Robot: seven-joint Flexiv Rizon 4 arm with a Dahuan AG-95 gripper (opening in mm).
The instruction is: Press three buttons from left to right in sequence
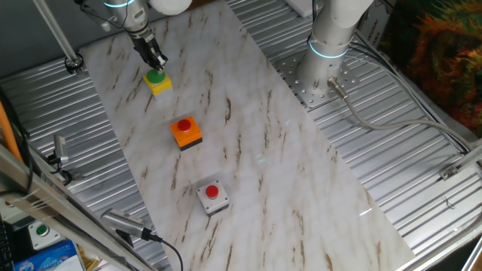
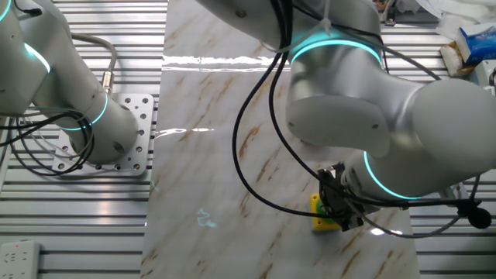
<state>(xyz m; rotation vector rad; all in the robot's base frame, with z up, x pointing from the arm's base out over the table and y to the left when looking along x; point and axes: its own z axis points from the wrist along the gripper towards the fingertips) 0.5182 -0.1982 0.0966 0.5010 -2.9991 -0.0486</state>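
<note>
You see the gripper (image 1: 156, 62) down at the far left of the marble worktop (image 1: 248, 143), its dark fingertips right at the green button (image 1: 155, 76) on top of the yellow box (image 1: 160, 83). From one fixed view the tips seem to meet the button cap, though you cannot tell whether they press it or merely touch it, and the fingers are closed, and no gap between them shows. In the other fixed view the big grey arm (image 2: 364, 116) fills much of the picture and the gripper (image 2: 345, 215) covers most of the yellow box (image 2: 319, 217), so only a corner of yellow peeks out beside it. The three boxes stand in a slanting row on the worktop, well apart from each other: the yellow box farthest, the orange box (image 1: 186, 133) with its red button in the middle, and the grey box (image 1: 212, 197) with its red button nearest you. Both of those stand free, with nothing touching them. Another arm's base (image 1: 325, 60) sits on the ribbed metal at the far right.
</note>
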